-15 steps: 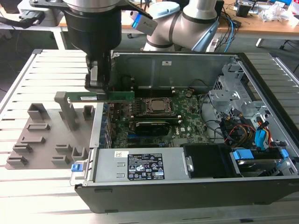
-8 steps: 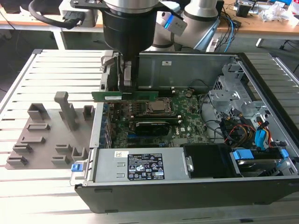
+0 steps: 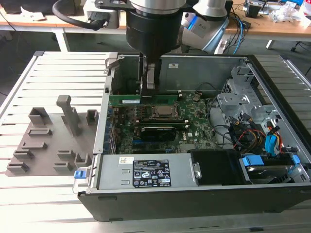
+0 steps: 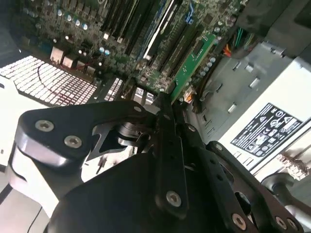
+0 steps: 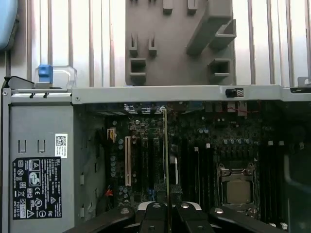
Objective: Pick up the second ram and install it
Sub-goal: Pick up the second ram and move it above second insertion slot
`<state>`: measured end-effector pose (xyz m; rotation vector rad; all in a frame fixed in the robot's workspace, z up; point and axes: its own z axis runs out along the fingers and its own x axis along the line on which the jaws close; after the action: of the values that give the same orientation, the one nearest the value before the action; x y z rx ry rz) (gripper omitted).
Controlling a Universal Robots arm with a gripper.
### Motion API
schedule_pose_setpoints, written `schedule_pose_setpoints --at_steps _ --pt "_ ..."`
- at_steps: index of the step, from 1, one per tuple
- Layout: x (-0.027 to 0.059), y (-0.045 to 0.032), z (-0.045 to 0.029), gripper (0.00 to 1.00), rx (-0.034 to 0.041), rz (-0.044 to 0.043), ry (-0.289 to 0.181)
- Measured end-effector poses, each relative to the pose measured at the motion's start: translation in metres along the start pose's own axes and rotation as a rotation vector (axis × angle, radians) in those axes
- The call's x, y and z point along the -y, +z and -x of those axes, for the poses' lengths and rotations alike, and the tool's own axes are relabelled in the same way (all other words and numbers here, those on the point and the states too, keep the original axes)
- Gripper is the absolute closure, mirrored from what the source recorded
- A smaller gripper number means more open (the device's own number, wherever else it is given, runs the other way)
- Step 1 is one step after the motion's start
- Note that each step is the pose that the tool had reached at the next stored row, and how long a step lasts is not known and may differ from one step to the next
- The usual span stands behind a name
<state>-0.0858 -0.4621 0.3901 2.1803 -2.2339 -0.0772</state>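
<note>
My gripper (image 3: 148,88) reaches down into the open computer case and is shut on the second ram (image 3: 127,100), a long thin green stick held on edge. The stick lies level along the far side of the motherboard (image 3: 194,121), just behind the processor socket (image 3: 163,112). In the first wrist view the second ram (image 5: 165,145) shows edge-on as a thin line running out from my gripper (image 5: 167,212) beside the dark memory slots (image 5: 201,165). In the second wrist view the green stick (image 4: 192,63) extends away from my gripper (image 4: 163,104). Whether it touches a slot I cannot tell.
The grey slotted holder tray (image 3: 53,141) lies on the ribbed table at the exterior view's left of the case. Inside the case are the labelled power supply (image 3: 146,172), a black card (image 3: 155,131), a metal drive cage (image 3: 243,97) and loose cables (image 3: 243,136).
</note>
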Motion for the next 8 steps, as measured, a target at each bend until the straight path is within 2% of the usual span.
schedule_pose_setpoints --at_steps 2,5,6,8 --pt "0.0076 -0.0004 0.0004 0.86 -0.0001 0.0002 0.0" --pt "0.0236 -0.0011 0.0017 0.86 0.0 0.0012 0.0" --pt "0.0261 -0.0013 0.0021 0.86 0.0034 0.0015 0.0" --pt "0.033 -0.0006 0.0057 0.86 0.028 0.0026 -0.001"
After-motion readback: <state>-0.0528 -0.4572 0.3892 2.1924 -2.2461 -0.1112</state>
